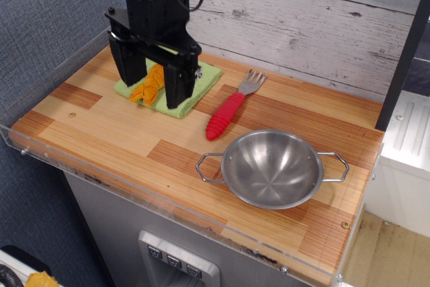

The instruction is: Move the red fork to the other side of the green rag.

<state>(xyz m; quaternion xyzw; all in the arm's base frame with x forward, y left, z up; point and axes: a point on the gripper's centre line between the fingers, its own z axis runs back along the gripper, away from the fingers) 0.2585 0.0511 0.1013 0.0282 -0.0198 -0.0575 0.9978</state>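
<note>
Here | claw [152, 92] stood with jaws apart over rag [205, 80], straddling an orange item [149, 84] | fork [230, 109] lay untouched on the wood, right of claw | long axis diagonal, tines toward the wall, handle end nearer bowl [272, 168]

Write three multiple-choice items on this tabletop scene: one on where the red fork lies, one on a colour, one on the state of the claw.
1. The red fork lies:
A. on the green rag
B. on the wood between rag and steel bowl
C. inside the bowl

2. The ridged item on the rag is:
A. blue
B. white
C. orange

3. The claw is:
A. open, holding nothing
B. shut on the fork
C. shut on the bowl's handle

Answers:
1 B: the fork rests on bare wood right of the rag.
2 C: it shows orange between the fingers.
3 A: the fingers stand apart over the rag, with nothing gripped.
</note>
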